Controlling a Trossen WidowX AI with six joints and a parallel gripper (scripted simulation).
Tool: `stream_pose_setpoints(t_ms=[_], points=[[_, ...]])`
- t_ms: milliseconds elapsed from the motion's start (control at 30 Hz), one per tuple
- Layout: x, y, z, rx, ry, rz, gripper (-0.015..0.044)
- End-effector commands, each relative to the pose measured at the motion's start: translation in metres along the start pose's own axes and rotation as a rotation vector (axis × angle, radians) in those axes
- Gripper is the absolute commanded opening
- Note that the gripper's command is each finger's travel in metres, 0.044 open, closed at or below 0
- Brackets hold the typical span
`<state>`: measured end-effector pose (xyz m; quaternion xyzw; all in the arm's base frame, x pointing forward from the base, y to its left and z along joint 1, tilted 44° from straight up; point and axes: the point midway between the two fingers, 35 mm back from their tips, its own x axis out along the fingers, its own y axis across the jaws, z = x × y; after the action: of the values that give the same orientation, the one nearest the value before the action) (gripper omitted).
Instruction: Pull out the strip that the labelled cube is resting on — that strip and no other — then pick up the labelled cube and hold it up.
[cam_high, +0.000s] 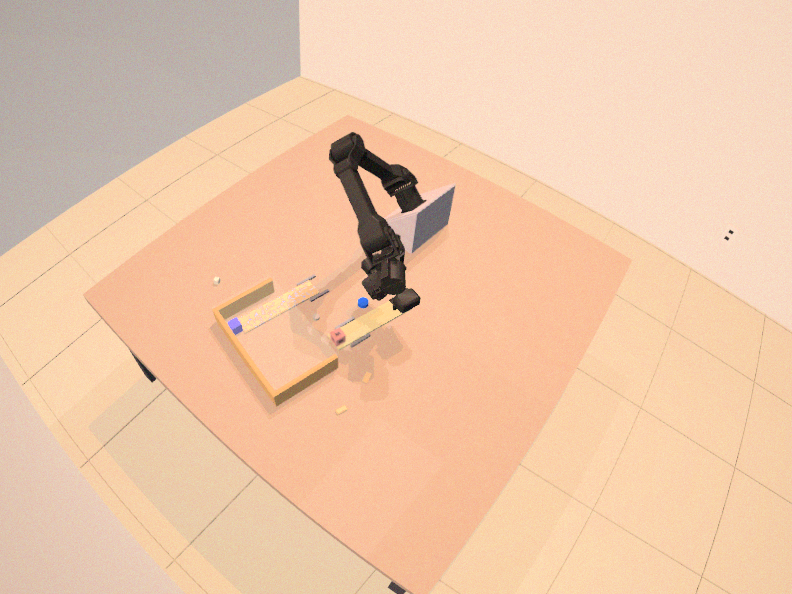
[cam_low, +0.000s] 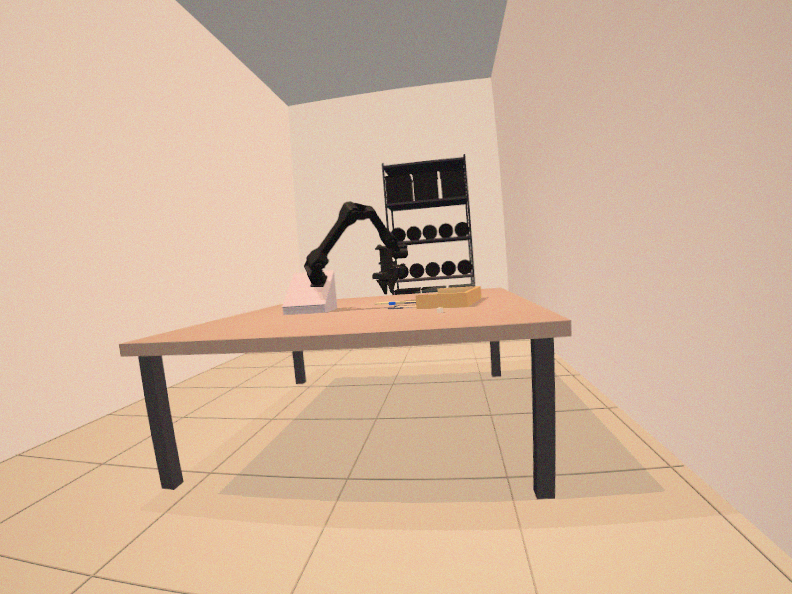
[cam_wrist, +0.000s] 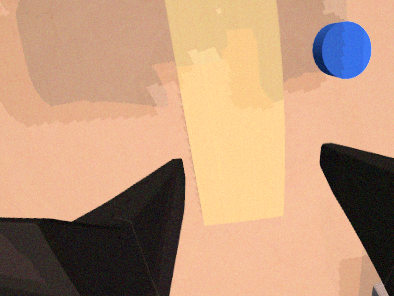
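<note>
Two pale strips are lying on the worktop (cam_high: 486, 332): one strip (cam_high: 369, 322) is carrying the pink labelled cube (cam_high: 337, 336) at its 8 o'clock end, just outside the open side of the orange frame (cam_high: 255, 358), and the other strip (cam_high: 271, 309) is reaching into the frame with a purple cube (cam_high: 236, 325) on its far end. The hand (cam_high: 397, 300) is hovering over the 2 o'clock end of the first strip with its fingers standing wide apart and gripping nothing; in the wrist view the strip's end is lying between them, untouched. A blue disc (cam_wrist: 342, 50) is sitting just beside that strip, at about 1 o'clock in the wrist view.
</note>
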<state>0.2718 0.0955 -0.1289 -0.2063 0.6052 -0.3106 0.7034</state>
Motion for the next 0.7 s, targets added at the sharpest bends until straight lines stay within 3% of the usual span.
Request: stream_pose_setpoints(t_ms=[0,67,667], points=[[-0.002,0.001,0.015,-0.001,-0.005,0.001,0.0394],[-0.003,0.001,0.022,-0.001,-0.005,0.001,0.0440],[-0.014,0.002,0.086,0.001,-0.008,0.001,0.0440]])
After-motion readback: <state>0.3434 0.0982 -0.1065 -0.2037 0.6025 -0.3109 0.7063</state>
